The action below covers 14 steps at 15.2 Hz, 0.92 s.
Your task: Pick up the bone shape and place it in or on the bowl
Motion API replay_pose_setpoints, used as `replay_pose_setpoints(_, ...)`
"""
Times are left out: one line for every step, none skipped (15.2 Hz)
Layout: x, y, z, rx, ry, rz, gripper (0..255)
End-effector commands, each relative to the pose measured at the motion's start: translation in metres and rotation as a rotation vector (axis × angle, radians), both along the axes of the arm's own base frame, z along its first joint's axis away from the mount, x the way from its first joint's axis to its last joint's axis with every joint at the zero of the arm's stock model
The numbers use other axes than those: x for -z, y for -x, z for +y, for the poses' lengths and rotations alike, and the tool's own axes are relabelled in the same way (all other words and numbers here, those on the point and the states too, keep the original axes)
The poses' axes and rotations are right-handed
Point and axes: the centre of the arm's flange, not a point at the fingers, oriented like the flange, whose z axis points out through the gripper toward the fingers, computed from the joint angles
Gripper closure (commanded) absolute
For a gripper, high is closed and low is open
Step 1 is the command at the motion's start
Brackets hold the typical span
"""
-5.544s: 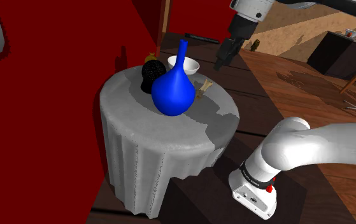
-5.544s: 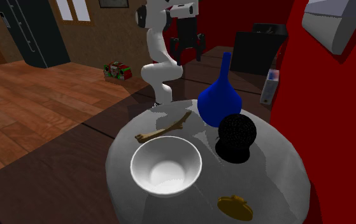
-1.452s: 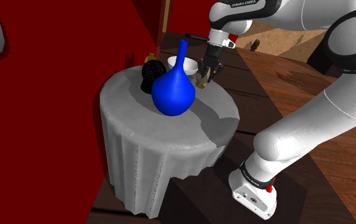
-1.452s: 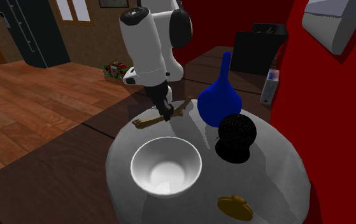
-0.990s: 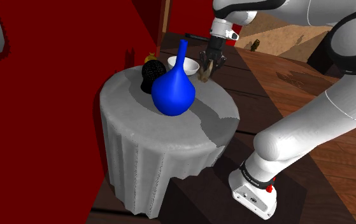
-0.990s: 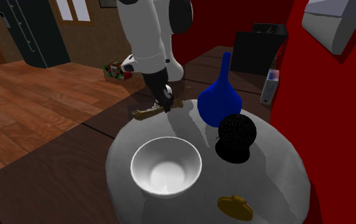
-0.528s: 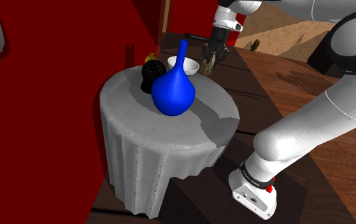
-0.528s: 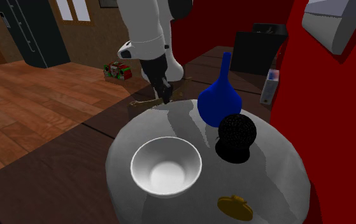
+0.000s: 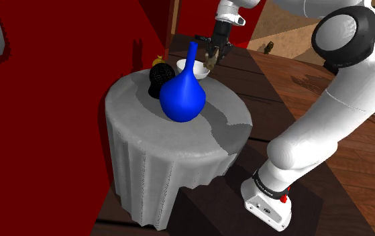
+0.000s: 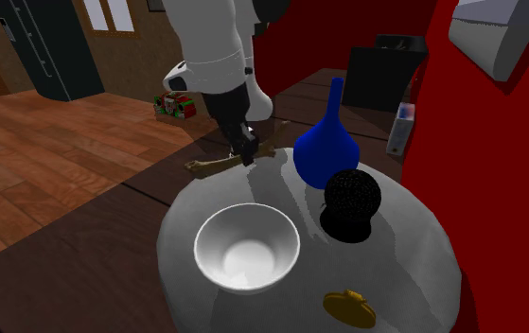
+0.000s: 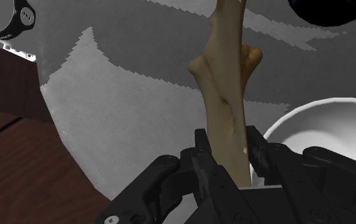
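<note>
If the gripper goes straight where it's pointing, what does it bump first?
Probably the table, right beside the bowl, with the held bone touching first. Depth is unclear, so it might clip the bowl's rim.

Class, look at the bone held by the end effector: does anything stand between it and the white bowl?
Nothing visible does. The bone, clasped in the end effector, hangs above the table near the bowl; the blue vase stands off to one side.

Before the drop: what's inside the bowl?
Nothing: the bowl shows a bare white inside, none of it covered, in the second exterior view. The claw holds the bone aloft.
</note>
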Motion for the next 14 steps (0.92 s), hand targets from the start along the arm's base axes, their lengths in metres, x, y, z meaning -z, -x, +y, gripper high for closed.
replay_pose_setpoints(0.0,-0.025,-0.007,0.0,0.0,0.0,255)
replay_pose_setpoints(0.0,-0.038,-0.01,0.0,0.0,0.0,255)
replay_pose_setpoints(0.0,-0.051,-0.013,0.0,0.0,0.0,255)
replay_pose_setpoints(0.0,-0.063,-0.017,0.0,0.0,0.0,255)
replay_pose_setpoints(0.0,-0.076,-0.02,0.0,0.0,0.0,255)
replay_pose_setpoints(0.0,-0.089,-0.024,0.0,0.0,0.0,255)
replay_pose_setpoints(0.0,-0.102,-0.027,0.0,0.0,0.0,255)
replay_pose_setpoints(0.0,-0.114,-0.03,0.0,0.0,0.0,255)
replay_pose_setpoints(0.0,-0.137,-0.036,0.0,0.0,0.0,255)
replay_pose_setpoints(0.005,-0.137,-0.036,0.0,0.0,0.0,255)
replay_pose_setpoints(0.011,-0.137,-0.036,0.0,0.0,0.0,255)
replay_pose_setpoints(0.016,-0.137,-0.036,0.0,0.0,0.0,255)
replay_pose_setpoints(0.021,-0.137,-0.036,0.0,0.0,0.0,255)
replay_pose_setpoints(0.027,-0.137,-0.036,0.0,0.0,0.0,255)
